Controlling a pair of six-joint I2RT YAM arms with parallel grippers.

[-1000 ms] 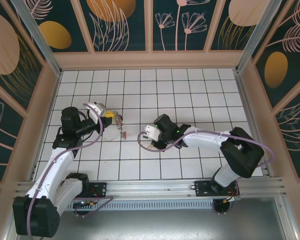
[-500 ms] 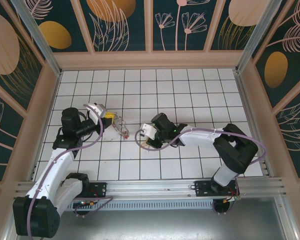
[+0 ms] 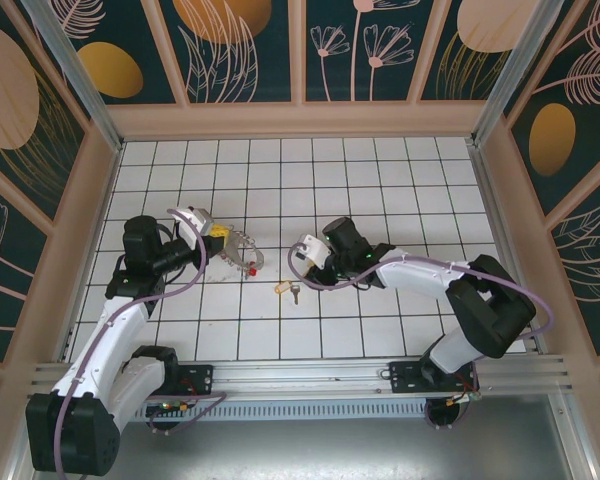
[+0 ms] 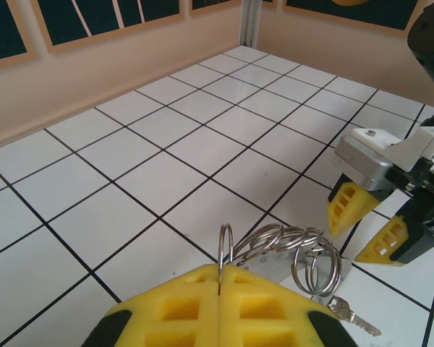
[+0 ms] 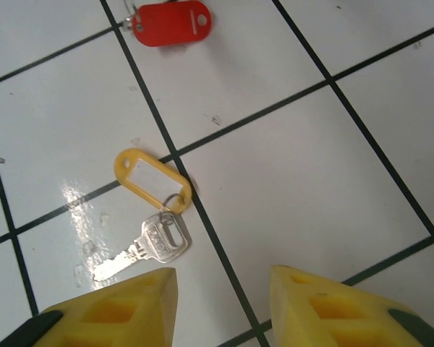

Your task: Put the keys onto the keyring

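My left gripper (image 3: 220, 236) is shut on one silvery ring (image 4: 225, 249) of the keyring (image 3: 243, 250), a chain of linked metal rings (image 4: 304, 253) held just above the floor. A small silver key (image 4: 351, 313) lies by the far end of the chain. A red tag (image 5: 171, 22) rests on the tiles near it. My right gripper (image 3: 301, 261) stands open, its yellow fingers (image 4: 347, 204) apart and holding nothing. Just in front of it, loose on the floor, lies a silver key (image 5: 150, 248) with a yellow tag (image 5: 152, 180), also in the top view as the tagged key (image 3: 287, 289).
White tiled floor (image 3: 380, 190) with dark grout lines, boxed in by beige walls (image 3: 300, 120) on three sides. An aluminium rail (image 3: 300, 375) runs along the near edge by the arm bases.
The right gripper has let go of the yellow-tagged key, which now lies on the floor, and has pulled back to the right. The left gripper still holds the ring chain.
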